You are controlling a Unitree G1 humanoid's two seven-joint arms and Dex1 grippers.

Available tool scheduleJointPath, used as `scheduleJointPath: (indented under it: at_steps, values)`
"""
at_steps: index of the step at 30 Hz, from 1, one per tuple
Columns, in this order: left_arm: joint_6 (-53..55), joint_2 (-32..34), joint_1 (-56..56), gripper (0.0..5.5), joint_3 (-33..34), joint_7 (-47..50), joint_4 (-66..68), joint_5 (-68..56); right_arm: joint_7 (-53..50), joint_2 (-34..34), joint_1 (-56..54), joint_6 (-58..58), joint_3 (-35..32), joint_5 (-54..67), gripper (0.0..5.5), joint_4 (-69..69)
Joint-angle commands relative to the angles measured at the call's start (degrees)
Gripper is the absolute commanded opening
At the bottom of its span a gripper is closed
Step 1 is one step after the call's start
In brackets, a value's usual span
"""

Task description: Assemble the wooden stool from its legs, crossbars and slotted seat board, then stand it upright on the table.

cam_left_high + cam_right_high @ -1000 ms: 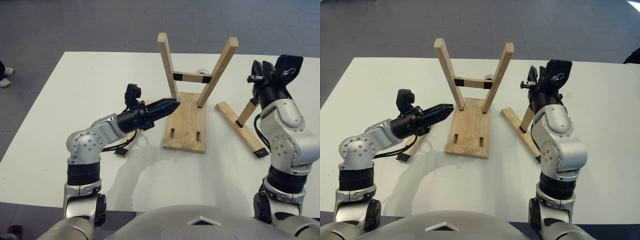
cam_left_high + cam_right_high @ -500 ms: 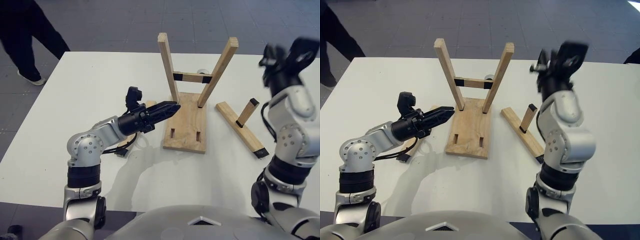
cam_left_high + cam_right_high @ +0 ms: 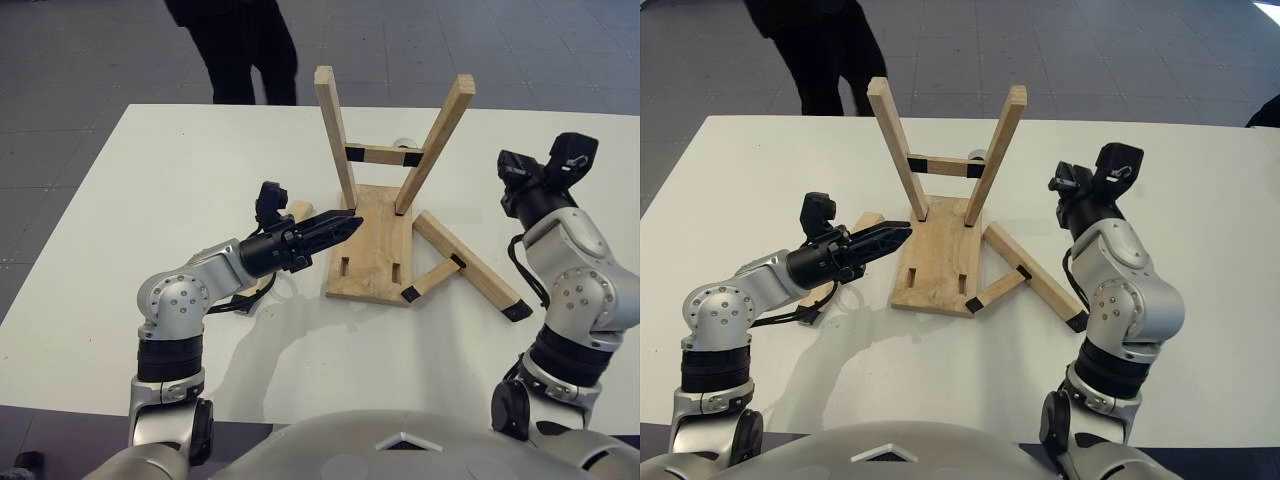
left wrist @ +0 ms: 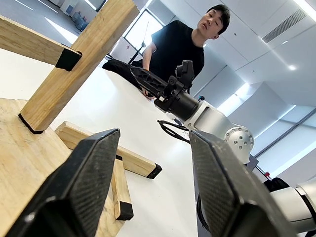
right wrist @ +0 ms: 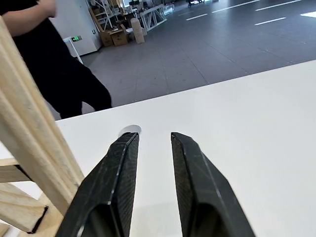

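The slotted seat board [image 3: 372, 245] lies flat mid-table. Two legs [image 3: 335, 135] [image 3: 437, 143] stand up from its far end, joined by a crossbar [image 3: 383, 155]. A second leg [image 3: 468, 265] with a short crossbar [image 3: 432, 280] lies flat on the table, the crossbar's black tip touching the board's right edge. A third leg [image 3: 862, 222] lies under my left arm. My left gripper [image 3: 345, 224] hovers open at the board's left edge, holding nothing. My right gripper [image 3: 520, 172] is raised to the right of the stool, open and empty, well apart from the lying leg.
A small round grey object [image 3: 403, 142] sits on the white table [image 3: 160, 180] behind the standing legs. A black cable [image 3: 243, 300] loops by my left forearm. Bare table lies in front of the board and at the far left.
My right gripper swung up and came back down. The leg with the short crossbar tipped over flat against the board. The left gripper barely moved.
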Motion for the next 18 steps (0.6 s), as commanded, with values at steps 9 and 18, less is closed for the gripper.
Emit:
scheduleJointPath:
  at_steps: [9, 18]
  values:
    - [-0.88, -0.62, 1.12, 2.61, 0.32, 1.24, -1.04, 0.48, 44.65, -38.52, 17.92, 7.52, -11.50, 17.92, 1.50, 1.00]
    - [-0.83, -0.65, 1.91, 2.61, 0.38, 1.52, -1.78, 0.32, 51.94, -43.02, 30.95, -4.74, -1.12, 7.18, 2.86, 3.53]
